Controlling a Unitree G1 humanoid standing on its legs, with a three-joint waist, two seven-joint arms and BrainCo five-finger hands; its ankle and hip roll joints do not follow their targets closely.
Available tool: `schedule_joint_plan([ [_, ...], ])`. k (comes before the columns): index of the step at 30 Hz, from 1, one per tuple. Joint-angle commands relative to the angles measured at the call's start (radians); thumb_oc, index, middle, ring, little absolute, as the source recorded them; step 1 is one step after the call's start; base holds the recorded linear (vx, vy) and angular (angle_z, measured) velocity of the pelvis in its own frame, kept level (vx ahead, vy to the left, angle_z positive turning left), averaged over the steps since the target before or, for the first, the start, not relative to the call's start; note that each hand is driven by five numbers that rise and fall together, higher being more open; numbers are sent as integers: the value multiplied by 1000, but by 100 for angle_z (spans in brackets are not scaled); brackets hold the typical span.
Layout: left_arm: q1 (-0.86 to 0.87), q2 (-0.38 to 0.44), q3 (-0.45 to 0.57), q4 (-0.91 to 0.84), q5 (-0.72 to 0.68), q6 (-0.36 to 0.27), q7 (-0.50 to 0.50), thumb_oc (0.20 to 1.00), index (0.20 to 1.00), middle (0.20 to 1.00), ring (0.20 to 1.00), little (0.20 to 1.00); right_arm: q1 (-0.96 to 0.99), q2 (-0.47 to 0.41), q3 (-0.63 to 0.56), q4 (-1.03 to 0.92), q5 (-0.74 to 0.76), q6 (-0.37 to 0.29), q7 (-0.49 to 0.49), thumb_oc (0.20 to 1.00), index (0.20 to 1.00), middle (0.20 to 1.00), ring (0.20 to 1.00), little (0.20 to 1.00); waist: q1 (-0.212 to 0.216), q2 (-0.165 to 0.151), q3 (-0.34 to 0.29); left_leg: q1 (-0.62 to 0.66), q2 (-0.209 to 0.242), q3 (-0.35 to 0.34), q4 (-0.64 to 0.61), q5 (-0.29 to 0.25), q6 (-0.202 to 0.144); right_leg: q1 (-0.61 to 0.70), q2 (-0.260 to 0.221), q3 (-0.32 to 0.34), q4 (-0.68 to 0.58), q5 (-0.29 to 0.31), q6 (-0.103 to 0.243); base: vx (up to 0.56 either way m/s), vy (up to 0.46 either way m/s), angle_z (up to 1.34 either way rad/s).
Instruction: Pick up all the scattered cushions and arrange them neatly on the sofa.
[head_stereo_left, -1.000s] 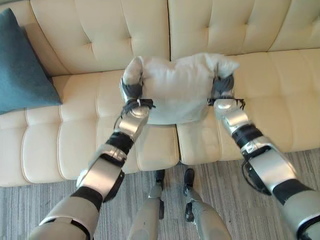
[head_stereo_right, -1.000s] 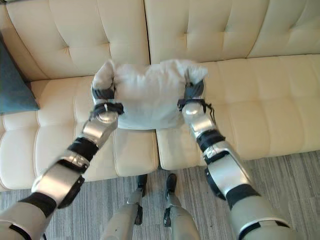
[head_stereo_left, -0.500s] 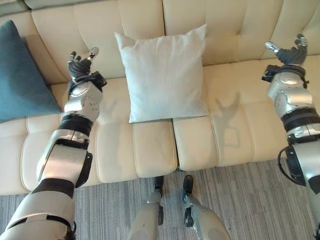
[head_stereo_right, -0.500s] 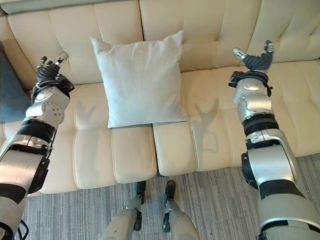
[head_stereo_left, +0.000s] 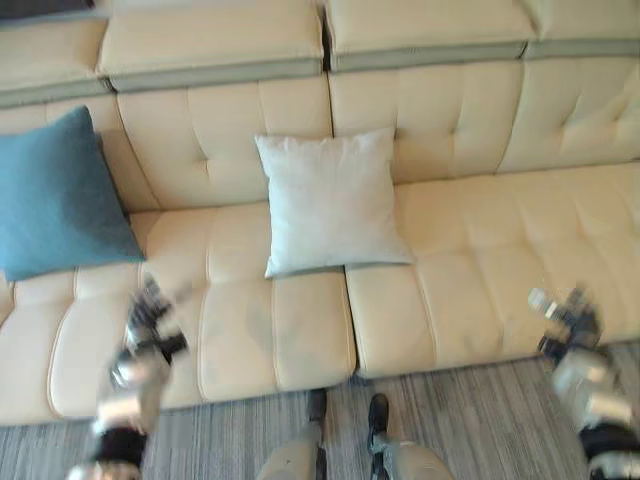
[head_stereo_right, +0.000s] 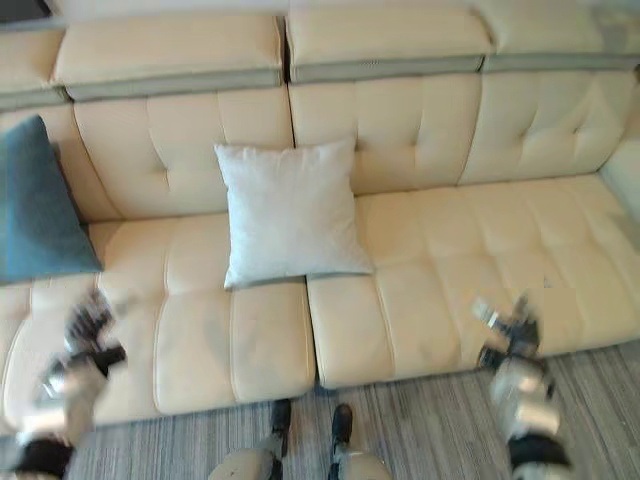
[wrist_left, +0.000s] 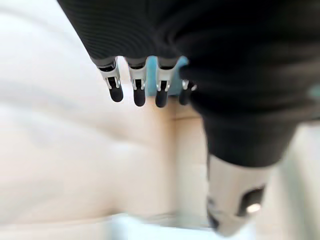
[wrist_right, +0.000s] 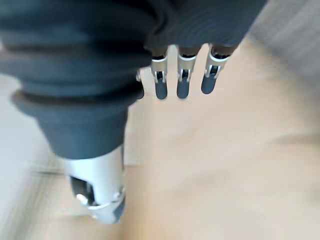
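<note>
White square fabric cushion propped upright against backrest of cream tufted leather sofa, near the middle seam, lower edge resting on the seat. Looks soft, light, squashy; no risk of damage, likely to sag or fold if gripped at one corner. Best taken by both side edges at once, or by a top corner pinch for small nudges. Sits slightly tilted, so a light straightening may be all that is wanted.

Teal square fabric cushion at far left, leaning on backrest near the sofa's left end, well apart from the white one. Same soft handling expected.

Left hand low, near the seat's front edge, left of the white cushion, fingers straight, holding nothing. Right hand low at right, over the seat front, fingers extended, empty. Both well apart from either cushion.
</note>
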Motion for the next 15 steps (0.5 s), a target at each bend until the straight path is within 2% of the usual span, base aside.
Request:
schedule_joint_plan([
  [1,0,15,34,-23,103,-20,-47,1000,1000,1000,1000,1000,17,-41,-15,21,-94,4,48,1000,1000,1000,1000,1000,5,0,-104,102,4,43,1,-162,-39,23,-41,6,-3,-117,97,-82,108,3],
  [3,28,-29,10,19,160,-1,-69,1000,1000,1000,1000,1000,55,7,0,52,-156,9,53,1000,1000,1000,1000,1000,3,-7,-116,109,0,44,1,-166,-33,32,-48,6,-3,-113,102,-86,117,-2],
  [5,29,-46,-4,49,182,3,-80,1000,1000,1000,1000,1000,63,17,13,48,-209,15,44,1000,1000,1000,1000,1000,2,-10,-116,117,-5,43,1,-169,-25,38,-51,10,-3,-107,105,-80,111,0],
  [9,15,-66,-39,67,207,-4,-72,1000,1000,1000,1000,1000,45,52,42,50,-212,2,36,1000,1000,1000,1000,1000,-5,-15,-102,120,-17,56,1,-168,-12,30,-56,30,-3,-74,116,-156,146,-4],
  [13,18,-54,-40,29,225,-13,-60,1000,1000,1000,1000,1000,29,64,53,21,-220,-6,28,1000,1000,1000,1000,1000,1,-14,-81,113,-13,99,1,-161,-7,-1,-58,40,-3,-36,130,-151,67,-30],
  [14,19,-49,-37,17,228,-15,-57,1000,1000,1000,1000,1000,26,67,57,13,-220,-8,28,1000,1000,1000,1000,1000,1,-12,-73,110,-7,108,1,-154,-5,-4,-56,36,12,-38,129,-313,55,-35],
  [15,16,-40,-36,4,240,-17,-55,1000,1000,1000,1000,1000,20,76,68,-11,-223,-17,32,1000,1000,1000,1000,1000,2,0,-61,103,8,127,1,-144,2,-11,-54,26,118,-90,115,-229,32,-38],
])
